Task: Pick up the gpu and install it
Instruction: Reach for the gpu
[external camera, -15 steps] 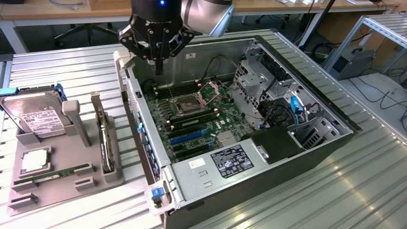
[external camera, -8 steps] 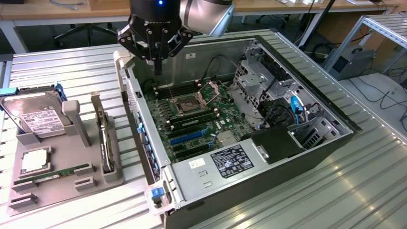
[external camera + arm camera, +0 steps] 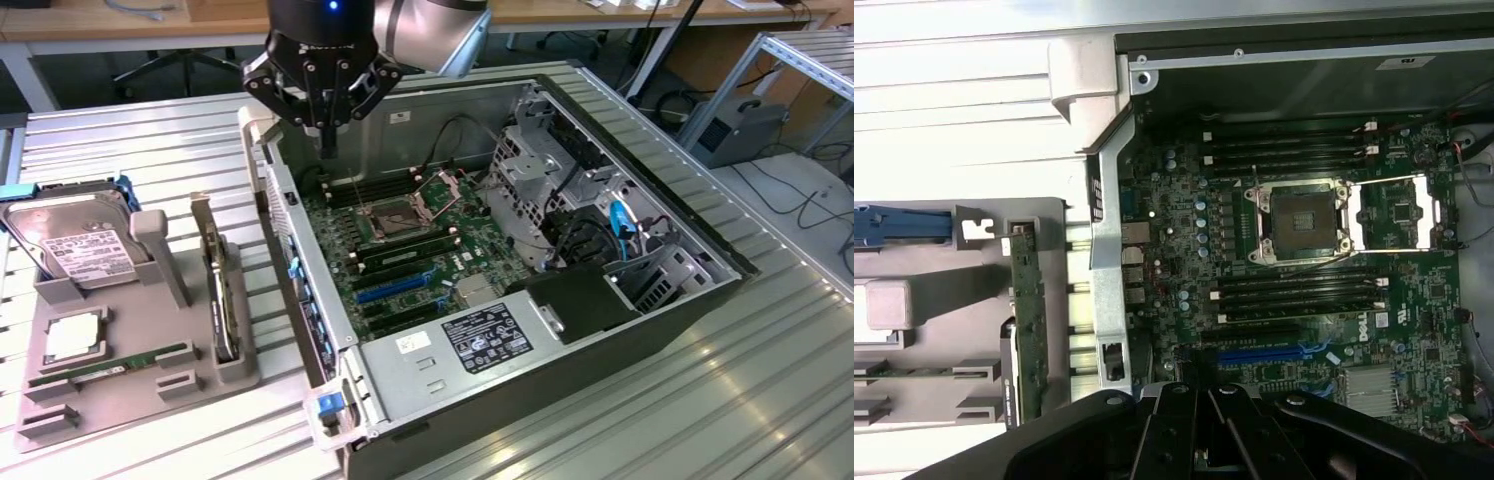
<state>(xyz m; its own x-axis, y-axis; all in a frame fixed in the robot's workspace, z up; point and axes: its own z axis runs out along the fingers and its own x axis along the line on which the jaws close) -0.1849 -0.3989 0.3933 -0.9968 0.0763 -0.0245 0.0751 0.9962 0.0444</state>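
The gpu [image 3: 219, 300] stands on its edge in a slot of the grey holder [image 3: 134, 395] at the exterior view's left, with its silver end bracket toward the back. The wrist view shows it edge-on as a narrow green strip [image 3: 1029, 320]. My gripper [image 3: 324, 148] hangs over the back of the open computer case [image 3: 641, 310], above the motherboard [image 3: 414, 245] and to the right of the gpu. Its fingers are shut together with nothing between them. In the wrist view the gripper [image 3: 1199, 430] sits over the board near the blue slot [image 3: 1264, 355].
A silver hard drive [image 3: 78, 245] stands upright in the holder's far end. A processor chip [image 3: 74, 340] and a slim RAM stick [image 3: 114, 362] lie in the holder too. The CPU socket [image 3: 1299, 220] is open. Drive cages and cables [image 3: 601, 230] fill the case's right side.
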